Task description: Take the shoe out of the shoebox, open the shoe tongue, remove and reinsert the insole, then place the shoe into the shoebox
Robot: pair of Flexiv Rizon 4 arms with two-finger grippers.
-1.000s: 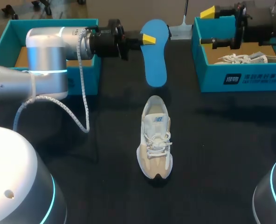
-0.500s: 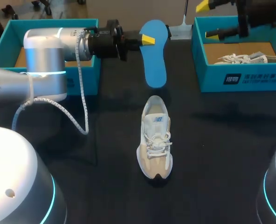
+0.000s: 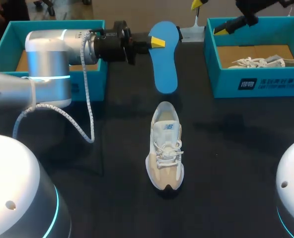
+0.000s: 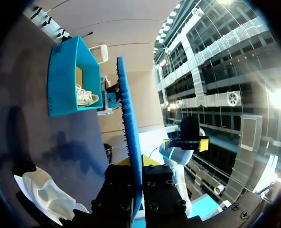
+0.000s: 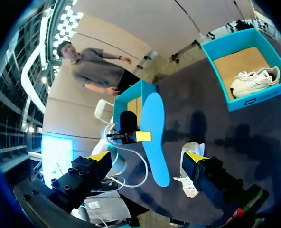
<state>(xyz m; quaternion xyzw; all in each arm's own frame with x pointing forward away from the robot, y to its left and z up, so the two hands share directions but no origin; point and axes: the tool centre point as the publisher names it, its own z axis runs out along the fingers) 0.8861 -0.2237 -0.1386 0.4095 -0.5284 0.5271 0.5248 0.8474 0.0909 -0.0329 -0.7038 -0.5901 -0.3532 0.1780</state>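
Note:
A beige and white shoe [image 3: 166, 146] lies on the black table, toe toward me. My left gripper [image 3: 154, 42] is shut on the blue insole [image 3: 166, 54], which hangs in the air beyond the shoe. In the left wrist view the insole [image 4: 128, 123] stands edge-on between the fingers, with the shoe [image 4: 45, 194] below. My right gripper [image 3: 209, 17] is open and empty, high above the far left corner of the right shoebox [image 3: 256, 84]. From the right wrist, the open right gripper [image 5: 146, 156] looks down on the insole [image 5: 154, 137] and the shoe [image 5: 192, 178].
The right shoebox holds a second white shoe [image 3: 266, 62]. A second teal shoebox [image 3: 18, 29] stands at the far left behind my left arm. A white cable [image 3: 87, 109] loops down from that arm toward the table.
My right arm has risen and swung toward the far edge, gripper still open. The left arm and the insole have stayed put, and so has the shoe.

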